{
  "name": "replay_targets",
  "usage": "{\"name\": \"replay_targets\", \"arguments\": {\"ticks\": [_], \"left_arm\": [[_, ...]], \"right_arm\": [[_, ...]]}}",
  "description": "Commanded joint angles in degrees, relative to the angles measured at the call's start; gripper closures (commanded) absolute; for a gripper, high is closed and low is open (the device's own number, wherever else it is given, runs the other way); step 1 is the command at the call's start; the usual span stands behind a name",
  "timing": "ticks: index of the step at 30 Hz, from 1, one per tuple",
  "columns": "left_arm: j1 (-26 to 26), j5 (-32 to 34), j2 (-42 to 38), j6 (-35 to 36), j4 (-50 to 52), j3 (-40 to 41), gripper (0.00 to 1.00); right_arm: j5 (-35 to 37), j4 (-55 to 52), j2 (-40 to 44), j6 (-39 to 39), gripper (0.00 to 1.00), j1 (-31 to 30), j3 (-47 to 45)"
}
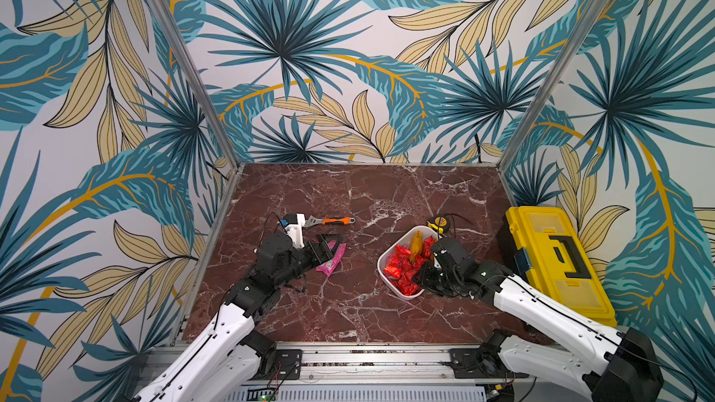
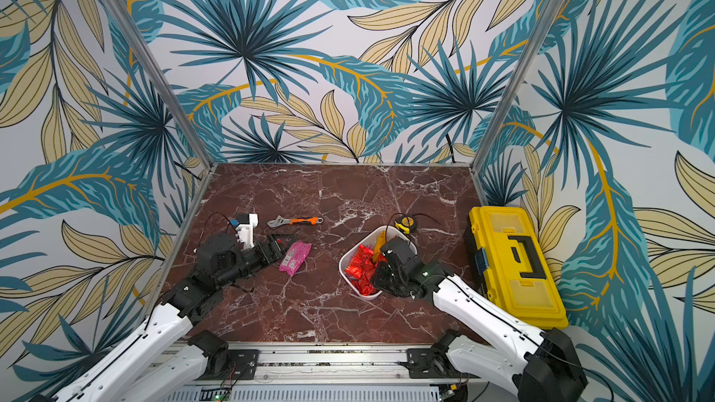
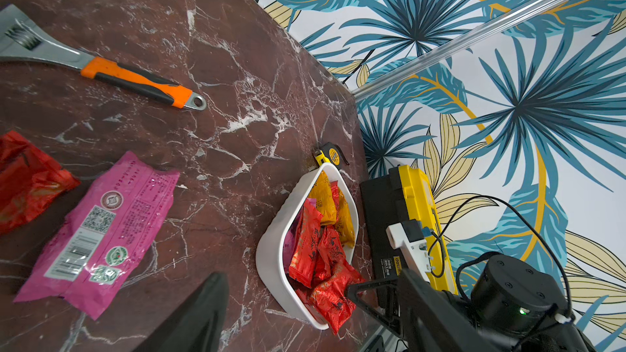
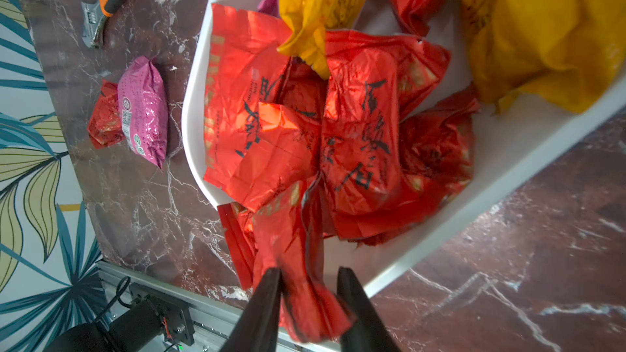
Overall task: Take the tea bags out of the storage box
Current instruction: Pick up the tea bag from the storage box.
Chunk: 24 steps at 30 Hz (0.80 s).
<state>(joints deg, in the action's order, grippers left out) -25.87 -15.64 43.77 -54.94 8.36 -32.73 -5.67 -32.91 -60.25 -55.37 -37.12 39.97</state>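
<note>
Judging by the crinkled foil, we expect the tea bags (image 4: 359, 137) to be light, soft and slippery, so they are best pinched by a flat sealed edge. Most lie heaped in the box (image 3: 271, 259); a pink bag (image 3: 98, 231) lies out on the desk (image 3: 220, 62). Our right jaws are nearly together, clamped on a red bag (image 4: 305, 306) at the box's rim. Our left jaws stand wide apart, empty, beside the pink bag.

Marble table (image 1: 348, 195): wrench (image 1: 332, 221), tape measure (image 1: 439, 223), toolbox (image 1: 557, 261), storage box (image 1: 381, 264), pink tea bag (image 1: 333, 261), red tea bag (image 3: 23, 177).
</note>
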Motion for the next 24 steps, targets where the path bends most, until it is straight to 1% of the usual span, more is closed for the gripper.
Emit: {"name": "replay_targets", "arguments": {"ticks": [1, 4, 9, 11, 14, 18, 20, 21, 24], "left_arm": [[0.2, 0.4, -0.4, -0.1, -0.9, 0.3, 0.16], [0.2, 0.9, -0.6, 0.1, -0.3, 0.0, 0.16], [0.2, 2.0, -1.1, -0.3, -0.2, 0.0, 0.16], [0.1, 3.5, -1.1, -1.1, 0.5, 0.3, 0.16], [0.3, 7.4, -1.1, -2.7, 3.7, 0.6, 0.16], [0.3, 11.8, -2.1, -4.8, 6.0, 2.3, 0.16], [0.4, 13.9, -3.1, -6.0, 7.0, 2.8, 0.16], [0.4, 15.0, -3.8, -6.3, 9.5, 3.1, 0.17], [0.4, 17.3, -6.0, -7.5, 12.3, 3.9, 0.17]], "right_arm": [[0.1, 1.6, 0.2, -0.5, 0.77, 0.2, -1.2], [-0.4, 1.3, 1.4, -0.5, 0.85, 0.2, -1.1], [0.1, -2.1, 4.6, 1.0, 0.89, 0.3, 0.5], [0.6, -4.3, 5.4, 2.8, 0.90, 0.3, 2.4], [-0.9, -6.7, 3.9, 8.6, 0.90, 0.3, 7.1], [-3.9, -7.3, -2.5, 15.8, 0.90, -0.1, 14.2], [-4.8, -7.5, -7.4, 18.4, 0.90, -0.7, 18.5], [-5.5, -7.5, -10.2, 19.5, 0.90, -1.0, 20.9], [-7.6, -7.0, -18.8, 22.6, 0.90, -1.8, 27.4]]}}
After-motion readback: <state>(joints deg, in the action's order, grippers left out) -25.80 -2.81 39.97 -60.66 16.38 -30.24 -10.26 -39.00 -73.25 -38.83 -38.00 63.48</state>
